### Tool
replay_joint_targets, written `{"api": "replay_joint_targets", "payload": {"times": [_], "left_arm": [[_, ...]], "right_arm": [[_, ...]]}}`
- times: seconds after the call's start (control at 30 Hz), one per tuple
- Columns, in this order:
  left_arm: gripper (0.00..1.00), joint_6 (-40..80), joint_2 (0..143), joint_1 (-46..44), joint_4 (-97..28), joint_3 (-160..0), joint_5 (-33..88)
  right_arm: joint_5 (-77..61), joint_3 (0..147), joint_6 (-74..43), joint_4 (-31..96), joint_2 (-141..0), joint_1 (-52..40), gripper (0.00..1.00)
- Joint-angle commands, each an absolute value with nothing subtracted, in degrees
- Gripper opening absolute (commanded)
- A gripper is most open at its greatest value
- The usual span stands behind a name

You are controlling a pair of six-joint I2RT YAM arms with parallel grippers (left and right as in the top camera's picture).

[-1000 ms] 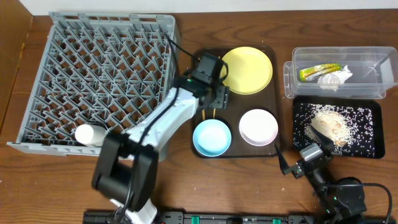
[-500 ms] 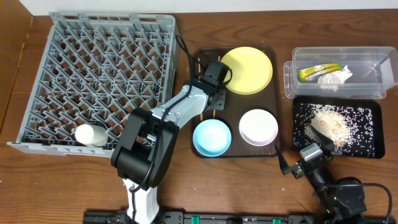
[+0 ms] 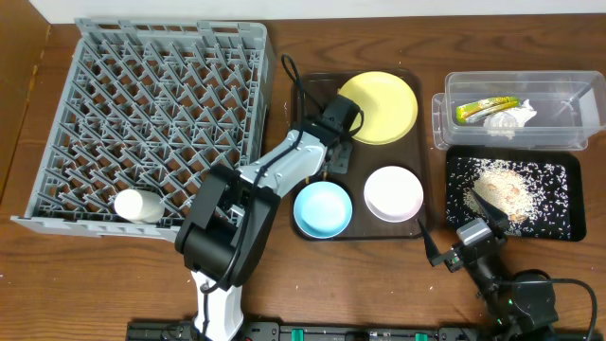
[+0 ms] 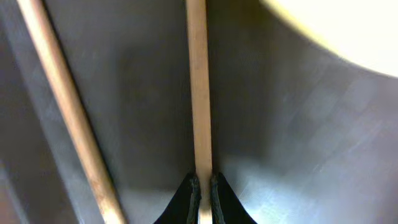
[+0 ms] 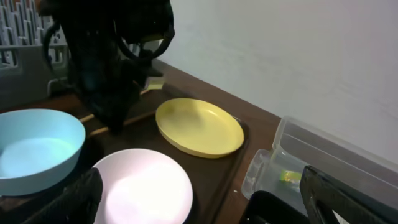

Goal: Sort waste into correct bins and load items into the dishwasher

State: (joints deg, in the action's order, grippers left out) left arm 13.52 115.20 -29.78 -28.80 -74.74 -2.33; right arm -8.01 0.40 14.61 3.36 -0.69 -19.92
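Note:
In the left wrist view my left gripper (image 4: 203, 182) is shut on one wooden chopstick (image 4: 198, 93); the second chopstick (image 4: 68, 112) lies free to its left on the brown tray. Overhead, the left gripper (image 3: 333, 157) sits low between the yellow plate (image 3: 379, 106) and the blue bowl (image 3: 322, 209). The white bowl (image 3: 393, 192) is to the right of the blue one. A white cup (image 3: 137, 205) lies in the grey dish rack (image 3: 161, 104). My right gripper (image 3: 445, 248) is open near the table's front right, holding nothing.
The clear tub (image 3: 587, 95) at the back right holds a yellow-green wrapper (image 3: 485, 109) and a white tissue (image 3: 511, 117). In front of it, the black tray (image 3: 559, 223) carries rice scraps (image 3: 502, 189). The brown serving tray (image 3: 360, 232) holds the plate and bowls.
My left gripper has lowered beside the plate and closed on a chopstick. The right arm has not moved.

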Motion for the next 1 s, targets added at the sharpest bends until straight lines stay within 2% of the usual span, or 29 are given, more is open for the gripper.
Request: {"api": "replay_joint_targets", "payload": {"times": [0.0, 0.3, 0.5, 0.67, 0.87, 0.97], "left_arm": [[0.08, 13.5, 113.8, -28.7, -33.6, -78.6, -3.0], [0.08, 13.4, 102.7, -22.9, -42.6, -83.9, -3.0], [0.08, 13.1, 98.0, -13.3, -51.8, -83.7, -8.3], [0.08, 4.9, 99.3, -7.2, -51.2, -81.1, -8.2], [0.08, -4.6, 99.8, -6.5, -51.2, -80.9, -8.2], [0.11, -5.4, 99.9, -6.5, -50.7, -80.9, -8.2]], "right_arm": [[-7.8, 0.3, 14.9, 3.6, -0.3, -19.2, 0.99], [-7.7, 0.3, 14.9, 3.6, -0.3, -19.2, 0.99], [-7.7, 0.3, 14.9, 3.6, -0.3, -19.2, 0.99], [-7.7, 0.3, 14.9, 3.6, -0.3, -19.2, 0.99], [-7.8, 0.3, 14.9, 3.6, -0.3, -19.2, 0.99], [-7.7, 0.3, 14.9, 3.6, -0.3, -19.2, 0.99]]}}
